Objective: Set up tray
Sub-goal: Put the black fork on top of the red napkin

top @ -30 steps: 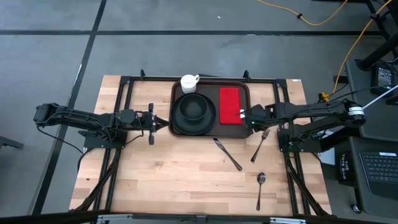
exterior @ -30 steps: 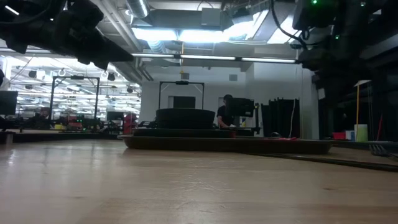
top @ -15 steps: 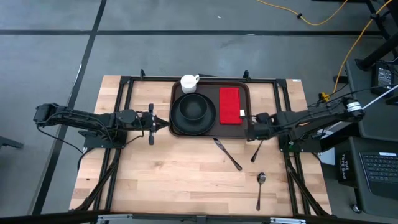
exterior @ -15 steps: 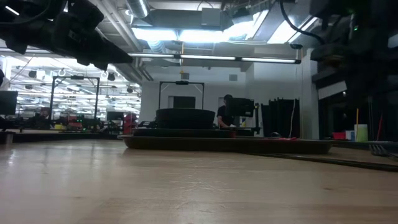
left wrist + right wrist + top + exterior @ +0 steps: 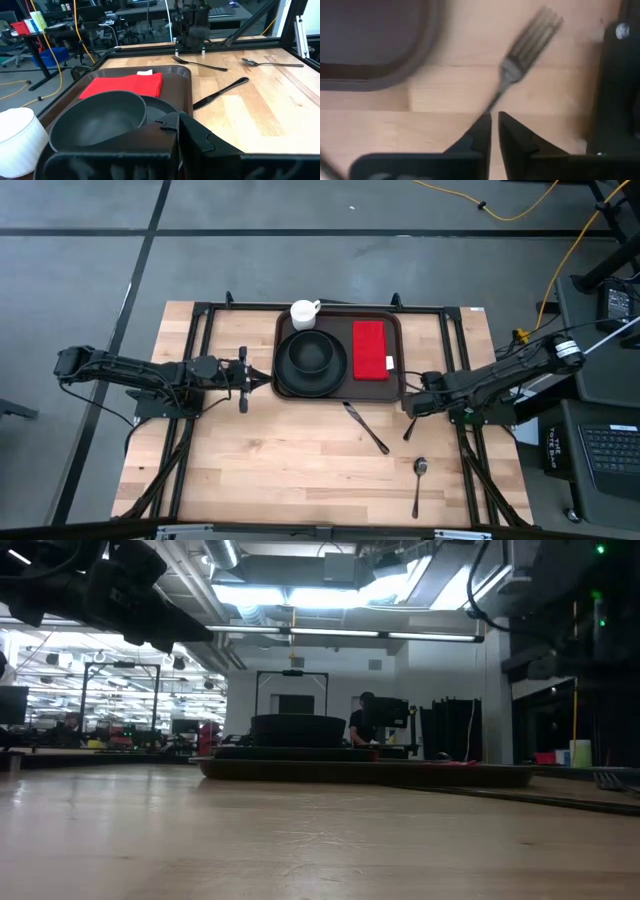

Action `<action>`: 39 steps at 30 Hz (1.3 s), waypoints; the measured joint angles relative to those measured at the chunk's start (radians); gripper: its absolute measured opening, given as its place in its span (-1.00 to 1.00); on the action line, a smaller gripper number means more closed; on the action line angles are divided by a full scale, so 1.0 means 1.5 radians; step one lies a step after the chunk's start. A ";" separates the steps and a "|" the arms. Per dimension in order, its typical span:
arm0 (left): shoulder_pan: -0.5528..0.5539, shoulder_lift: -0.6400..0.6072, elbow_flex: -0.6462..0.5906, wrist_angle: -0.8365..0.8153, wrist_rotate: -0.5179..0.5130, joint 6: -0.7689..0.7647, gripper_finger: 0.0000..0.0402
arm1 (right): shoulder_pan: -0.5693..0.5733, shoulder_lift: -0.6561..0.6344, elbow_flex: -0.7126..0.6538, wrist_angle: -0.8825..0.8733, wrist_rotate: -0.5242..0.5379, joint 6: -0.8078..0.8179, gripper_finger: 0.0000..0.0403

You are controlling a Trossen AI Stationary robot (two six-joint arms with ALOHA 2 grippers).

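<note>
The dark brown tray (image 5: 340, 385) lies at the table's far middle. It carries a black plate with a bowl (image 5: 311, 357), a red napkin (image 5: 371, 349) and a white cup (image 5: 303, 313). On the wood near the tray lie a knife (image 5: 366, 428), a fork (image 5: 407, 430) and a spoon (image 5: 419, 478). My left gripper (image 5: 265, 377) is shut and level at the tray's left rim, with the bowl (image 5: 100, 122) right ahead of it. My right gripper (image 5: 408, 407) is slightly open and points down over the fork's handle (image 5: 495, 97), off the tray's near right corner (image 5: 422, 65). My left gripper's shut fingertips (image 5: 172, 125) stand at the tray's left rim, level, coming from the table's left; whether they touch it cannot be told. My right gripper's slightly open fingertips (image 5: 485, 125) stand over the fork's handle from above; the fork lies flat on the table, and whether they touch it cannot be told.
Black frame rails (image 5: 200, 340) run along the table's left, right and far sides. The near half of the wooden table (image 5: 280, 470) holds only the cutlery. In the low view the tray (image 5: 370, 773) shows far across the board, with a person (image 5: 360, 720) in the room behind it.
My right gripper has left the napkin's right edge on the tray. It has moved toward the table's near edge and slightly right, off the tray, to stand over the fork. The napkin, the fork and the tray have stayed in place.
</note>
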 joint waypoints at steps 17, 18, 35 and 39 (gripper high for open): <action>0.000 0.000 0.000 -0.005 0.001 -0.017 -0.97 | 0.010 0.000 -0.080 0.102 -0.005 0.118 -0.12; 0.000 0.000 0.000 -0.005 0.001 -0.017 -0.97 | 0.010 0.000 -0.083 0.109 -0.005 0.119 -0.11; 0.000 0.000 0.000 -0.005 0.001 -0.017 -0.99 | 0.009 -0.002 -0.139 0.157 0.001 0.175 -0.14; 0.000 0.000 0.000 -0.005 0.001 -0.017 -0.98 | 0.009 -0.001 -0.140 0.153 -0.002 0.168 -0.26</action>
